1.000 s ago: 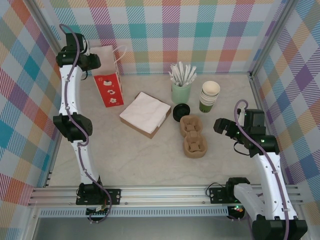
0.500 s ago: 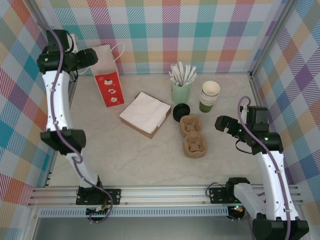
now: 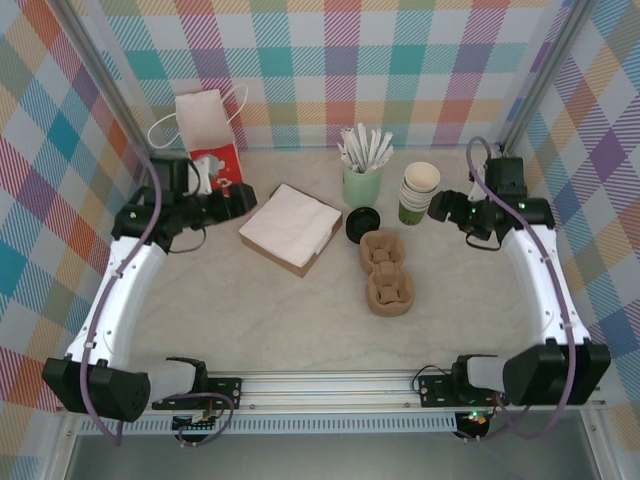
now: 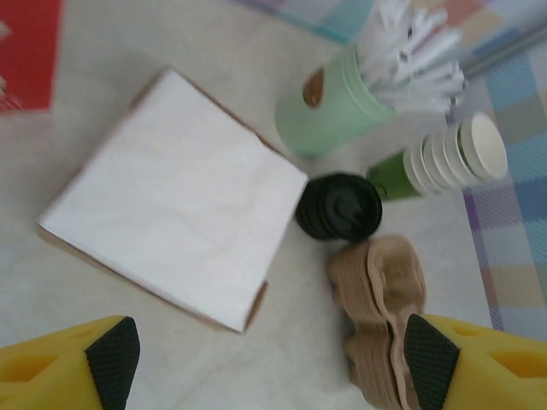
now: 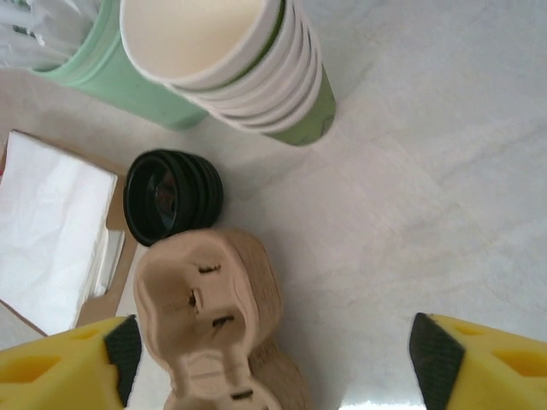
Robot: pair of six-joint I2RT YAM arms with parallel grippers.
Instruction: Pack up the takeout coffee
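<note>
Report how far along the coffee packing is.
Nothing looks done: the black lids sit on the table beside the empty pulp carrier. In hand: nothing; left gripper and right gripper are open, empty. Left: seemingly everything; the green cup stack stands lidless.

You see a shiny black plastic lid on the table. The brown cup tray (image 5: 209, 299) looks like rough, dull paper pulp. The white napkins (image 4: 175, 196) look soft and matt. The stacked cups (image 5: 231, 60) are smooth paper. The table (image 5: 410, 196) looks smooth and stone-like.
</note>
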